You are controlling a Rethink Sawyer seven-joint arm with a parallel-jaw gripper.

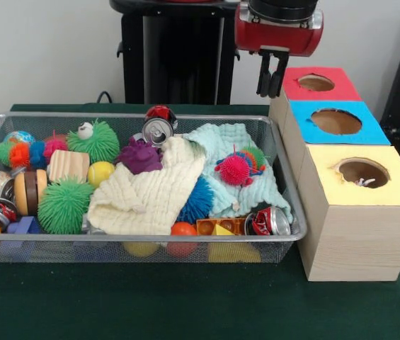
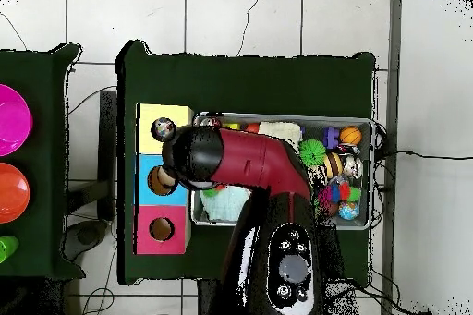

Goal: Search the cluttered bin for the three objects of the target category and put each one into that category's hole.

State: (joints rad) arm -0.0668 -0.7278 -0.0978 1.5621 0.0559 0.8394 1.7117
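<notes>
The wire-mesh bin lies on the green table, full of toys; it also shows in the overhead view. No spotted white wad shows among its contents. The yellow-topped box's hole is the nearest of three; a bit of white wad shows inside it, also from overhead. My gripper hangs high beside the red-topped box, past the bin's right end, shut and empty. In the overhead view the arm's head hides it.
A cream cloth and a pale green cloth cover the bin's middle. Green pom-pom balls, a pink one, crushed cans and blocks lie around them. The blue-topped box stands between the red and yellow ones.
</notes>
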